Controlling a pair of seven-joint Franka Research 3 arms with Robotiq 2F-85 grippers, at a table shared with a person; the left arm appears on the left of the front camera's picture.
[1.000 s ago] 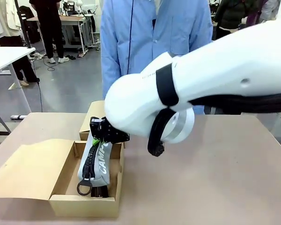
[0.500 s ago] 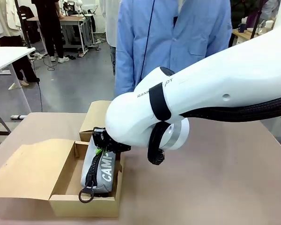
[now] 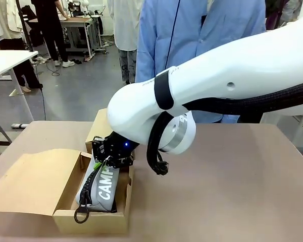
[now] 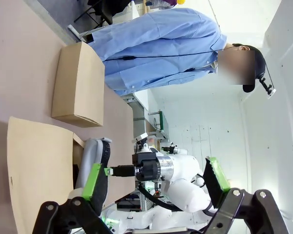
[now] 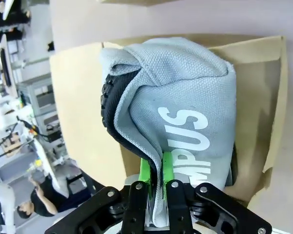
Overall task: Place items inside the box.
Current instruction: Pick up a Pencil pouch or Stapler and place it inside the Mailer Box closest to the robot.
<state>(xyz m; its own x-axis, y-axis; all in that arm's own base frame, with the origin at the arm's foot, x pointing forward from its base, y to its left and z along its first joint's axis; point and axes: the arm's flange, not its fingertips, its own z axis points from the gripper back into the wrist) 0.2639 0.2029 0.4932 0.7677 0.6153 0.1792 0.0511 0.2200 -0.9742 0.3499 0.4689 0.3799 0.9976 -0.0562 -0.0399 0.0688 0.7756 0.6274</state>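
Observation:
The grey zip pencil pouch [image 3: 103, 185], printed with white letters, lies tilted in the open cardboard box [image 3: 65, 221]. Its ring pull [image 3: 81, 217] hangs over the box's near wall. My right gripper [image 3: 112, 153] is shut on the pouch's far end, just above the box's far rim. In the right wrist view the green pads [image 5: 156, 170] pinch the pouch [image 5: 185, 97] fabric over the box [image 5: 276, 92]. My left gripper [image 4: 154, 168] stands open and empty, looking from a distance at the pouch [image 4: 90, 151] and box [image 4: 36, 165].
The box's lid flap [image 3: 25, 181] lies open to the left. A second, closed small cardboard box [image 3: 100, 123] stands just behind. A person in a blue coat [image 3: 202, 30] stands at the far side. The right half of the table is bare.
My right gripper has carried the pouch down and to the left, deeper into the box. The ring pull has sunk toward the near wall. The person has shifted right.

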